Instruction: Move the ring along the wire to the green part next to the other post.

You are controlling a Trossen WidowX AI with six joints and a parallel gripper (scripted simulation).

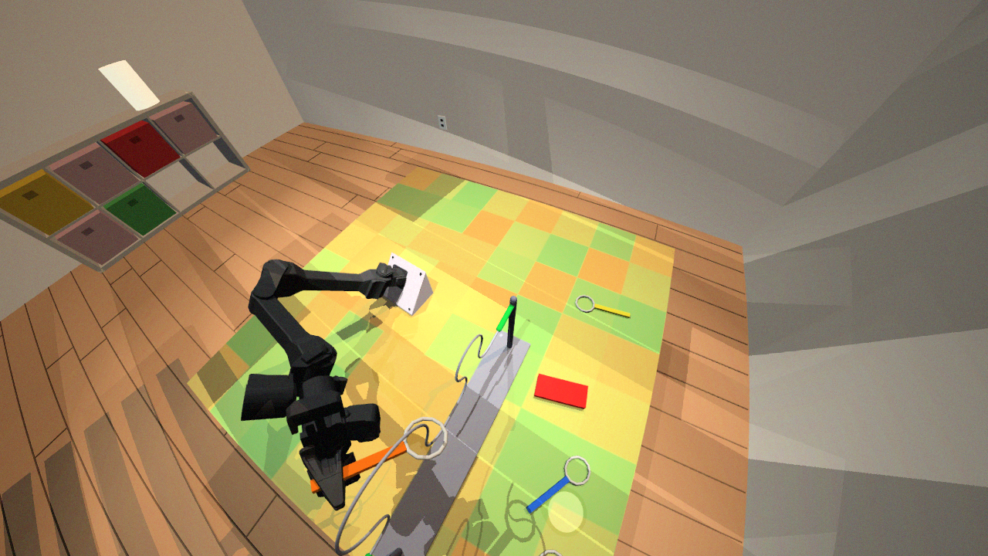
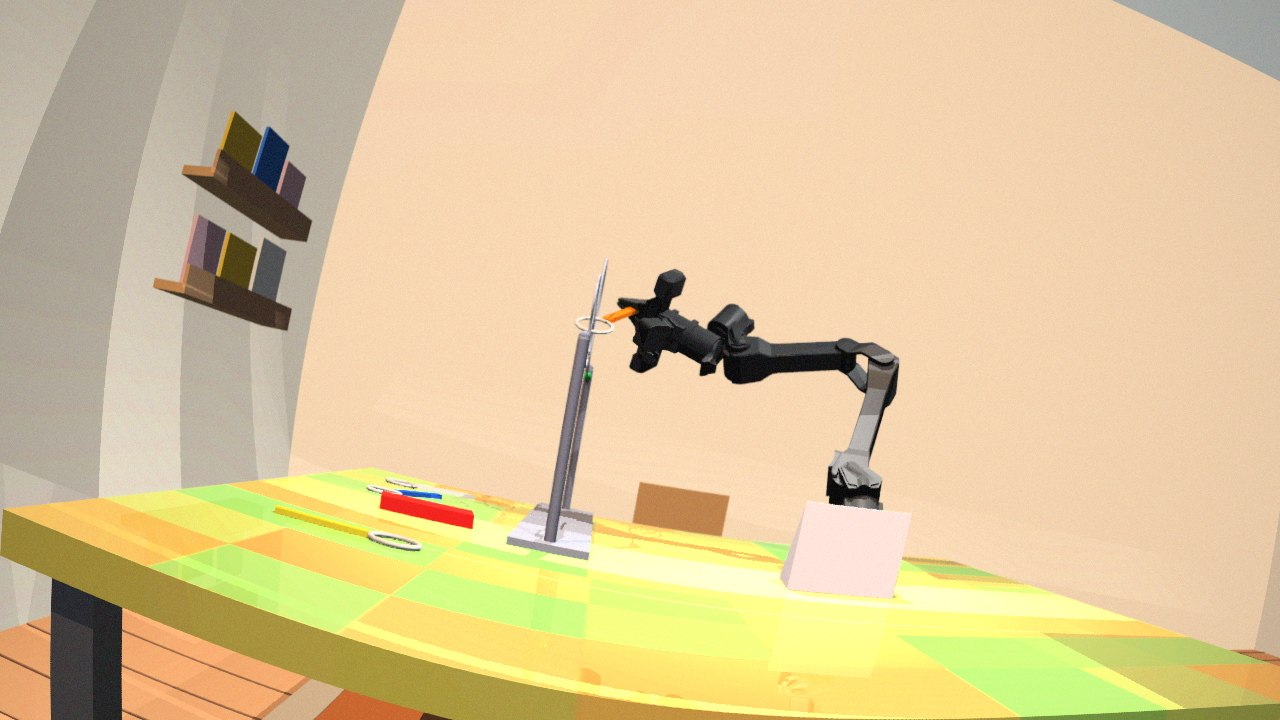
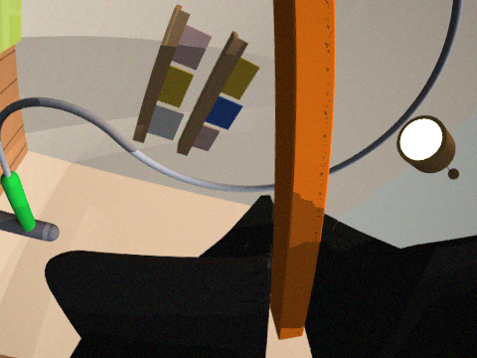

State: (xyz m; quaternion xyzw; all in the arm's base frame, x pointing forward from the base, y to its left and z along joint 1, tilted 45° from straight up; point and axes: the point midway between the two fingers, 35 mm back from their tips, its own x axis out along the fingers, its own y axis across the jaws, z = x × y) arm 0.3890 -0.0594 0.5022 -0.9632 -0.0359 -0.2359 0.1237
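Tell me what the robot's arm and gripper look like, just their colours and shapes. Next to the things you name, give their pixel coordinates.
The arm (image 1: 275, 331) (image 2: 801, 356) is mostly black, with chunky joints between slimmer links; one link looks greyer in the exterior view. The gripper (image 1: 331, 480) (image 2: 631, 310) (image 3: 273, 205) is black too, with two fingers that taper toward their tips. I can't make out any cables or markings.

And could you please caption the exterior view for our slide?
The hand grips the ring's orange handle beside the tall posts.
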